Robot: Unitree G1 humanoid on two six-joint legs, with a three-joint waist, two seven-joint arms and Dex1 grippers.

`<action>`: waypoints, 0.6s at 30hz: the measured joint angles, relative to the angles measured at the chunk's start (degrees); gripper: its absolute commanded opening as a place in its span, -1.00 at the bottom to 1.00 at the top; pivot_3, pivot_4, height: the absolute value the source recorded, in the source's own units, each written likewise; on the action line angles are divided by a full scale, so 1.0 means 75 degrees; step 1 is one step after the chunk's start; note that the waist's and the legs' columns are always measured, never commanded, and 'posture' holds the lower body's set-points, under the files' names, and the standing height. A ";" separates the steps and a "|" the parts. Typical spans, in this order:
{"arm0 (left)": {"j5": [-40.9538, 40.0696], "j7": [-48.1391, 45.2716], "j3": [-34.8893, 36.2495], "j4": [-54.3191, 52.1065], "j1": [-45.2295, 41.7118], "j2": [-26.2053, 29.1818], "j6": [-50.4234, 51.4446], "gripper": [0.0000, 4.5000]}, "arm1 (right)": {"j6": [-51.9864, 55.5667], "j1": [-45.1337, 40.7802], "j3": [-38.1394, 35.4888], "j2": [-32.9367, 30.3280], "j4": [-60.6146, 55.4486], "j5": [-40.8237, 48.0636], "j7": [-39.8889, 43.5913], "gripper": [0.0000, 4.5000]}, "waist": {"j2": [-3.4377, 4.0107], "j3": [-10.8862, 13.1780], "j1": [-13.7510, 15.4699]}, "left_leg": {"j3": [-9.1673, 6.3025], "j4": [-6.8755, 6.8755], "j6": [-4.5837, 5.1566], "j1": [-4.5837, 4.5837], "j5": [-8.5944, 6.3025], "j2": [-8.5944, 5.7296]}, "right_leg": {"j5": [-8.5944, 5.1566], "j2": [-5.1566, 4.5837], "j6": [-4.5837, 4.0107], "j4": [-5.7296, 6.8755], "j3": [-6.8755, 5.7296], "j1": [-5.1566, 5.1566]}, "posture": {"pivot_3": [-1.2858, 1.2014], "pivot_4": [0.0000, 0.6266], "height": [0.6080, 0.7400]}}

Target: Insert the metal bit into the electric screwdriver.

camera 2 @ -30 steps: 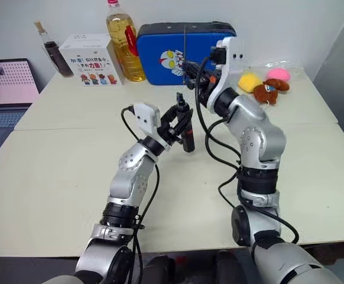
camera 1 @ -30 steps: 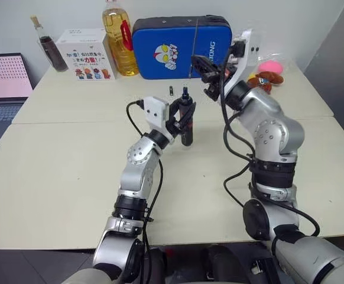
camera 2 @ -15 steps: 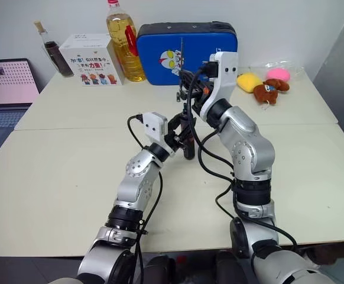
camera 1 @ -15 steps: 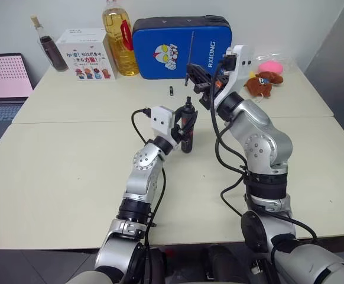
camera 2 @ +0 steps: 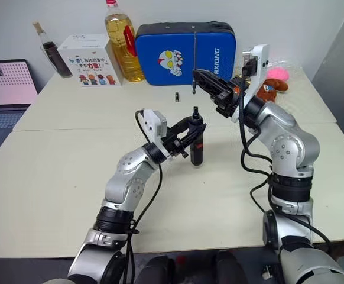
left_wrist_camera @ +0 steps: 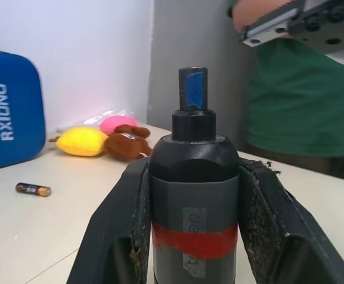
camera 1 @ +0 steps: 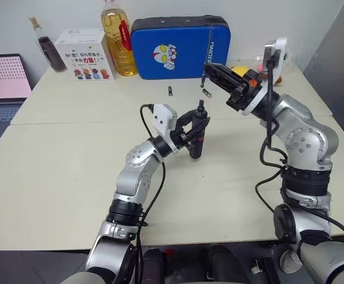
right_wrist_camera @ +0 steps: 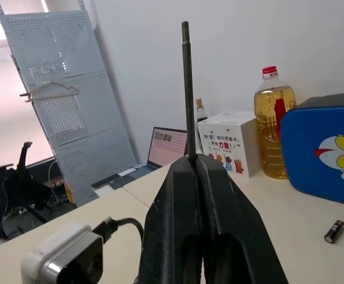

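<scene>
Left tool (camera 1: pixel 194 131) is clamped on the electric screwdriver (camera 1: pixel 198 137), fingers (left_wrist_camera: pixel 120 236) pressed flat against both sides of the barrel. I see the screwdriver held upright above the table (camera 1: pixel 59 171), mid-scene, nose up. Body is dark grey with a red band (left_wrist_camera: pixel 194 242) sitting between the pads; the narrow black nose ends in a short stub with a blue patch on its face. Nothing seated in the nose yet.

Right tool (camera 1: pixel 208 70) is pinched fully together on the metal bit (camera 1: pixel 208 42). Bit is a thin, straight, dark rod, gripped at its lower end and rising from the fingertips (right_wrist_camera: pixel 187 177), most of its length free. It reads as near vertical against the blue case (camera 1: pixel 181 46) at the back of the table.

Bit and screwdriver are apart: right tool sits higher than the screwdriver's nose, the bit roughly lined up with it.

On the table beyond the screwdriver lie two short dark cylinders (camera 1: pixel 170 91), one of them looking like a small battery (left_wrist_camera: pixel 33 189). Soft toys (left_wrist_camera: pixel 104 141) at the far right corner. A person in a green top (left_wrist_camera: pixel 302 100) stands past the table edge.
</scene>
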 measured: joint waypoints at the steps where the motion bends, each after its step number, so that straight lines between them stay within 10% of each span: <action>1: 0.0007 -0.0046 -0.0007 0.0002 0.0008 0.0019 -0.0005 -0.25 | 0.0026 0.0012 0.0009 -0.0007 -0.0005 0.0068 -0.0001 -0.99 | 0.0000 0.0000 0.0000 | -0.0003 0.0000 0.0000 -0.0003 0.0000 0.0001 | 0.0000 0.0000 0.0000 -0.0001 0.0000 0.0000 | 0.03 -0.52 1.00; 18: 0.0307 -0.0135 -0.0279 0.0118 0.0279 -0.0041 -0.0174 -0.25 | 0.0245 0.0765 0.0228 -0.0367 -0.0431 0.0406 -0.0107 -0.99 | -0.0001 0.0000 0.0052 | -0.0003 0.0005 0.0000 -0.0006 0.0000 0.0001 | 0.0000 -0.0014 0.0000 -0.0002 0.0001 0.0002 | 0.03 -0.52 1.00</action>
